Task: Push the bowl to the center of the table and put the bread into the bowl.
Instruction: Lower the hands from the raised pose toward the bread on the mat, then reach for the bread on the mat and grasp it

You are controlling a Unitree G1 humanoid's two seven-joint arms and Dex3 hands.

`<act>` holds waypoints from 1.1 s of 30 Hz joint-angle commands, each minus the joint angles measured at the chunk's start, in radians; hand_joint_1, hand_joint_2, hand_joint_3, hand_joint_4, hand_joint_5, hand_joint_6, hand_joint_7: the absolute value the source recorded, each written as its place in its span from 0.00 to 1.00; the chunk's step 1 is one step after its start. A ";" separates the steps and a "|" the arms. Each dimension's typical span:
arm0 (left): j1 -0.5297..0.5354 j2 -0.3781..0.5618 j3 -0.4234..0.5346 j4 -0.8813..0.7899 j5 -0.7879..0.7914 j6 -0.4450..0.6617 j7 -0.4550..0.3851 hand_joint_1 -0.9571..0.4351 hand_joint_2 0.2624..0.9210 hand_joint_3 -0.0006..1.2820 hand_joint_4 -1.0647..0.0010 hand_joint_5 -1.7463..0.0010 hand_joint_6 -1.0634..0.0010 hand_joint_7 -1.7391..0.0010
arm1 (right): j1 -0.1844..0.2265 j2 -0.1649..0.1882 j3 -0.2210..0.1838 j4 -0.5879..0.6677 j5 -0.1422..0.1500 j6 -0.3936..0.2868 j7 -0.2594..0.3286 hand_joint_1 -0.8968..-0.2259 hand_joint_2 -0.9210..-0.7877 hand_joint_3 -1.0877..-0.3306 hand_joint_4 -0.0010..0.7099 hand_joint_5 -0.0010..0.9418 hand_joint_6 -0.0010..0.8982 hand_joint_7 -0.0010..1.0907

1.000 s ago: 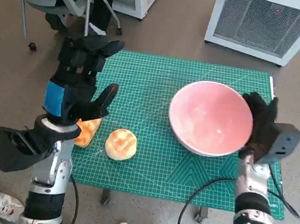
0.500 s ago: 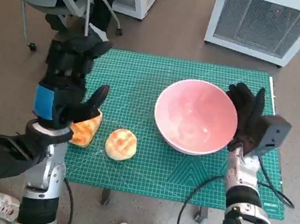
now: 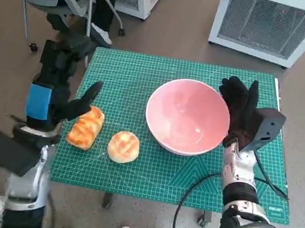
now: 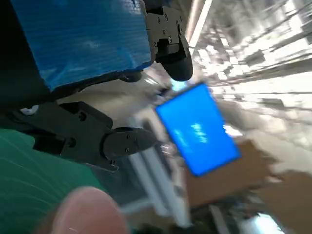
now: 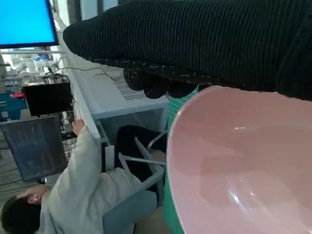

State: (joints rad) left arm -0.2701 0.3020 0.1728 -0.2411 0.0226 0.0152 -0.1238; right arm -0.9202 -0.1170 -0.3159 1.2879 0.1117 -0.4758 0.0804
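nearest the robot, on the green cutting mat (image 3: 150, 175) covering the surface (image 3: 274, 211): a round golden bun (image 3: 123, 147), lying free, with a striped orange-brown bread (image 3: 86, 128) just beside it toward the robot's left, also lying free on the mat. slightly farther in and toward the robot's right, a large pink bowl (image 3: 186, 123), upright, empty, sitting near the middle of the mat, well apart from both breads. flat against the bowl's outer wall on its right side, the right hand (image 3: 240, 111) in the black knitted glove, fingers spread and straight, gripping nothing, only touching the rim; same contact seen in the right wrist view, glove (image 5: 204, 39) lying along the pink rim (image 5: 234, 161). over the mat's left edge, the left hand (image 3: 60, 88) with blue tape on its back, raised above the surface, fingers apart and holding nothing, thumb pointing away past the striped bread, not touching it. past the far edge of the mat, on the brown floor: a white slatted unit (image 3: 268, 25) and the wheeled base of an office chair (image 3: 71, 2). farthest, in the right wrist view, a seated person in a pale top (image 5: 73, 190) and a blue screen (image 5: 27, 22).
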 commanded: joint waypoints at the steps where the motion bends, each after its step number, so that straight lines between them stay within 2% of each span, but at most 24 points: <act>1: 0.022 0.092 -0.016 -0.036 0.134 0.110 -0.003 0.48 1.00 0.21 0.78 0.85 0.89 0.59 | 0.001 -0.016 0.016 -0.049 -0.014 -0.096 -0.010 0.93 0.00 0.68 0.60 0.00 0.18 0.52; 3: 0.019 0.133 -0.033 -0.039 0.190 0.175 -0.022 0.47 1.00 0.21 0.74 0.90 0.85 0.66 | 0.007 -0.019 0.027 -0.087 -0.016 -0.155 0.004 0.92 0.00 0.68 0.60 0.00 0.16 0.55; 6: 0.009 0.192 -0.063 -0.050 0.256 0.289 -0.071 0.43 1.00 0.20 0.71 0.97 0.76 0.81 | 0.025 -0.022 0.049 -0.156 -0.023 -0.248 0.023 0.92 0.00 0.68 0.59 0.01 0.12 0.61; 9: -0.022 0.264 -0.120 -0.066 0.326 0.441 -0.158 0.41 1.00 0.20 0.74 0.99 0.75 0.89 | 0.063 -0.024 0.082 -0.273 -0.041 -0.346 0.030 0.92 0.00 0.69 0.58 0.01 0.09 0.64; 12: -0.058 0.313 -0.184 -0.077 0.391 0.562 -0.229 0.38 1.00 0.20 0.79 1.00 0.76 0.94 | 0.102 -0.027 0.107 -0.380 -0.056 -0.406 0.033 0.91 0.00 0.69 0.59 0.01 0.08 0.66; 15: -0.107 0.357 -0.280 -0.086 0.474 0.688 -0.315 0.35 1.00 0.19 0.83 1.00 0.78 0.96 | 0.160 -0.034 0.135 -0.524 -0.115 -0.477 0.004 0.86 0.00 0.70 0.59 0.01 0.08 0.67; 18: -0.141 0.382 -0.348 -0.087 0.530 0.769 -0.377 0.33 1.00 0.19 0.85 1.00 0.78 0.97 | 0.207 -0.042 0.148 -0.638 -0.157 -0.506 -0.012 0.81 0.00 0.71 0.60 0.01 0.08 0.68; 22: -0.171 0.396 -0.430 -0.078 0.597 0.833 -0.429 0.32 1.00 0.19 0.85 1.00 0.79 0.98 | 0.268 -0.047 0.161 -0.784 -0.192 -0.545 -0.017 0.77 0.00 0.72 0.60 0.01 0.08 0.68; 26: -0.175 0.393 -0.462 -0.081 0.632 0.858 -0.444 0.30 1.00 0.20 0.84 0.99 0.79 0.98 | 0.310 -0.042 0.168 -0.881 -0.222 -0.529 -0.035 0.71 0.00 0.72 0.60 0.01 0.08 0.69; 29: -0.176 0.388 -0.474 -0.077 0.644 0.859 -0.447 0.29 1.00 0.22 0.83 0.99 0.79 0.99 | 0.337 -0.039 0.175 -0.939 -0.238 -0.503 -0.045 0.68 0.00 0.72 0.59 0.01 0.08 0.69; 33: -0.177 0.384 -0.492 -0.062 0.655 0.851 -0.443 0.29 1.00 0.24 0.82 0.99 0.78 0.99 | 0.361 -0.038 0.189 -0.990 -0.240 -0.478 -0.048 0.68 0.00 0.71 0.59 0.01 0.07 0.70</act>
State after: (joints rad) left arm -0.4364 0.6846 -0.3080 -0.3036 0.6514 0.8641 -0.5644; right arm -0.5921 -0.1542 -0.1414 0.3296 -0.1144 -0.9790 0.0393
